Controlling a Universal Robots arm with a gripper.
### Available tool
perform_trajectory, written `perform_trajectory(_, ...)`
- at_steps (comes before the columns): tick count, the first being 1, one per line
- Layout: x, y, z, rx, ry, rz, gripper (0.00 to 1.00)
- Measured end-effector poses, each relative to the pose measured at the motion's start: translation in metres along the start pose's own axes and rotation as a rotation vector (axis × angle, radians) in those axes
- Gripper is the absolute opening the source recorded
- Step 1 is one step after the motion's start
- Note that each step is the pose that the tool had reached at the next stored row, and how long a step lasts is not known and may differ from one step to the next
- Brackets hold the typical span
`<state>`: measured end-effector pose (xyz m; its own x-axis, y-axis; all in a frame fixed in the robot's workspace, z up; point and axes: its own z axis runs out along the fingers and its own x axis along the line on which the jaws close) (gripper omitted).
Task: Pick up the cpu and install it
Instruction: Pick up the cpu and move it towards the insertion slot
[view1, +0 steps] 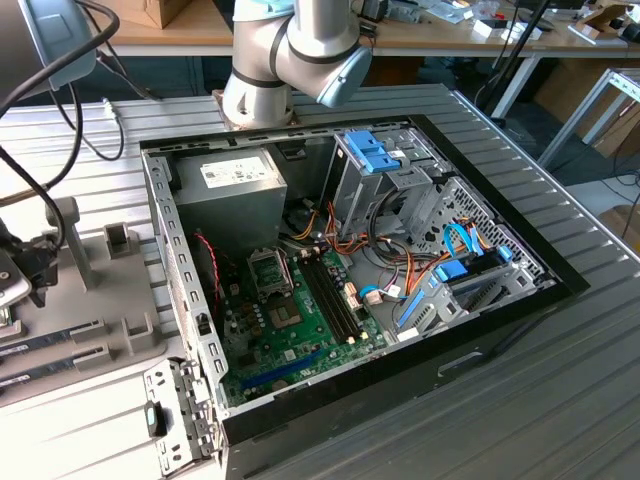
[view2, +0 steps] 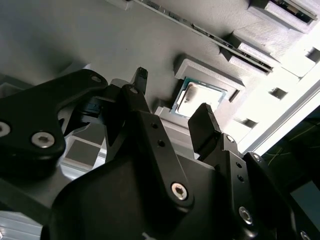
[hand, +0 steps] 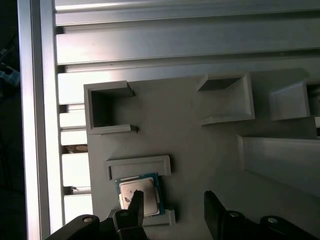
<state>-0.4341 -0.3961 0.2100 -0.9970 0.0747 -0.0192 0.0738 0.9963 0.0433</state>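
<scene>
Gripper (hand: 172, 200), partly open and empty, hovers with one fingertip over the cpu (hand: 139, 194) seated in a grey tray (hand: 200, 140); light, stiff, probably fragile, it is best pinched by its edges.

Silvery cpu (hand: 147, 192) with green rim, grey tray (hand: 200, 140), black tool (hand: 172, 200).

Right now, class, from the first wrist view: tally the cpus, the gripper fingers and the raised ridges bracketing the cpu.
cpu: 1
fingers: 2
ridges: 2
Total: 5
</scene>
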Motion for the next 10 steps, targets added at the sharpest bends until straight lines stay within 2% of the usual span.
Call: perform_trajectory(10,0.0001,-0.0003,0.0076,0.0000,0.0001,0.000,0.60)
